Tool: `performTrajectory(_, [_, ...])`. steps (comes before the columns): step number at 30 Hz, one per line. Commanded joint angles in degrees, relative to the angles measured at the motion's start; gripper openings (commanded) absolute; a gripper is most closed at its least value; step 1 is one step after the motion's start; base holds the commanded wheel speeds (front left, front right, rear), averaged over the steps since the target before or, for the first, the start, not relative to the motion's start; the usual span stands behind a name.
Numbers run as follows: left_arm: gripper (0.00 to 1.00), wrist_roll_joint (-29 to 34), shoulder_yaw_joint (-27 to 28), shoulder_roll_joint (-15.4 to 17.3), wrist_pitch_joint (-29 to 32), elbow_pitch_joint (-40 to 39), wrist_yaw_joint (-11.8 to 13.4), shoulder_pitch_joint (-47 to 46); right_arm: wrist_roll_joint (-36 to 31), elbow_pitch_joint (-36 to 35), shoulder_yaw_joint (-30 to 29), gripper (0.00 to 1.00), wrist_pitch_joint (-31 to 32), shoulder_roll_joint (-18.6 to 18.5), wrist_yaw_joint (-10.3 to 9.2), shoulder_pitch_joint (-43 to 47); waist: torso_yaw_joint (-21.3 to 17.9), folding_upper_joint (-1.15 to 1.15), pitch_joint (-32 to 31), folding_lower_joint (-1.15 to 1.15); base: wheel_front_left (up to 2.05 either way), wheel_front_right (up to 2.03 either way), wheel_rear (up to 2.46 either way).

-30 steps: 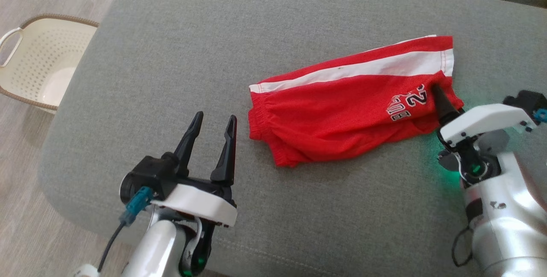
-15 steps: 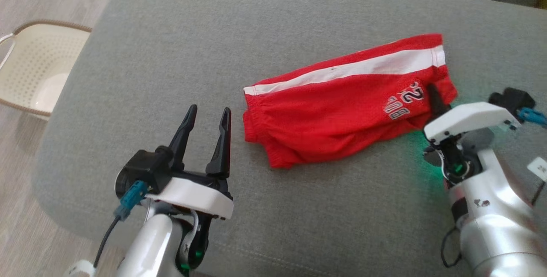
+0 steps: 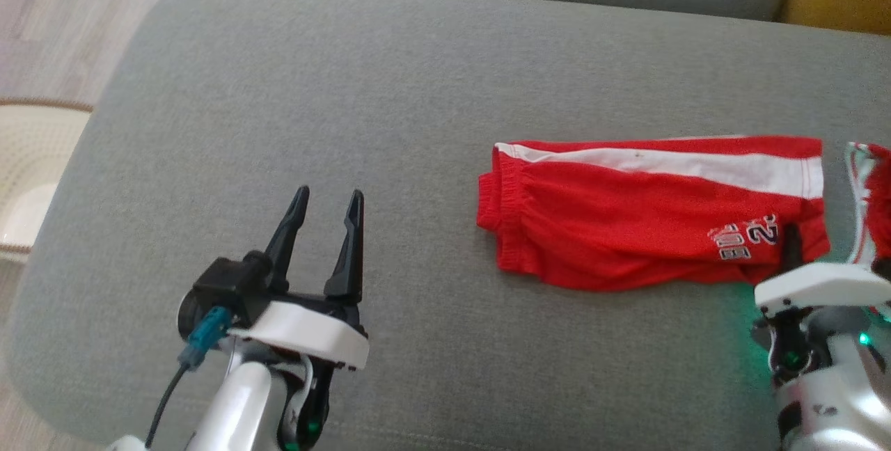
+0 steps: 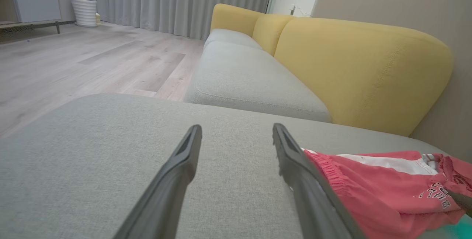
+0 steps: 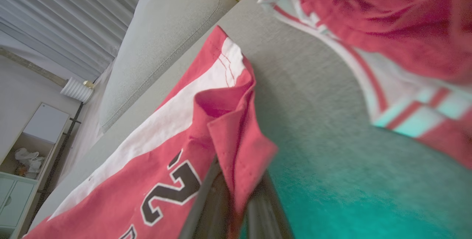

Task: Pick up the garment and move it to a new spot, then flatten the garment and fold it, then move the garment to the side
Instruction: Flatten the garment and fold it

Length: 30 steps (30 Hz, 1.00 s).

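Note:
The garment (image 3: 647, 221) is a pair of red shorts with a white side stripe and a printed number, lying folded and nearly level on the grey sofa cushion (image 3: 418, 89). My right gripper (image 3: 790, 246) is at its right hem, shut on a pinch of red fabric. In the right wrist view the hem of the garment (image 5: 147, 165) is bunched between the fingers of that gripper (image 5: 236, 180). My left gripper (image 3: 327, 204) stands open over bare cushion, to the left of the waistband. The left wrist view has the left gripper (image 4: 236, 132) empty, with the garment (image 4: 368, 191) beside its right finger.
Another red and white garment (image 3: 873, 200) lies at the cushion's right edge, close to my right gripper, and fills the upper right as the second garment (image 5: 387, 47). A cream basket (image 3: 21, 159) sits on the floor to the left. A yellow sofa back (image 4: 350, 65) rises behind.
My right gripper has shut on the hem and drawn the garment to the right, away from my left gripper, turning it nearly level. The head view has also shifted.

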Motion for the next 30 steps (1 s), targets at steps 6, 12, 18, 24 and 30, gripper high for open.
performTrajectory(6, [1.0,1.26,2.3,0.15,-0.69,-1.52,-0.7,-0.39,-2.46,-7.67,1.43,0.0,-0.84,1.88,-0.05,0.82,-2.48,0.0,-1.38,0.0,0.0,0.0,0.0])
performTrajectory(12, [1.0,1.37,1.85,0.15,-0.69,-1.41,-0.95,-1.02,0.05,-15.2,8.57,0.0,-0.4,3.07,-0.05,0.05,-1.73,0.0,-1.64,0.0,0.0,0.0,0.0])
performTrajectory(18, [1.0,0.3,2.49,0.15,-0.69,-1.02,-0.73,-0.44,6.6,-23.06,22.44,0.0,0.77,3.23,-0.05,2.96,0.41,0.0,-2.36,0.0,0.0,0.0,0.0])
performTrajectory(24, [1.0,-0.21,2.98,0.15,-0.69,-0.66,-0.4,0.25,9.68,-26.09,32.18,0.0,1.54,3.25,-0.05,6.42,2.92,0.0,-3.1,0.0,0.0,0.0,0.0])
performTrajectory(30, [1.0,-0.43,2.98,0.15,-0.69,-0.68,-0.23,0.84,10.65,-25.56,35.08,0.0,0.57,3.25,-0.05,7.71,4.37,0.0,-2.92,0.0,0.0,0.0,0.0])
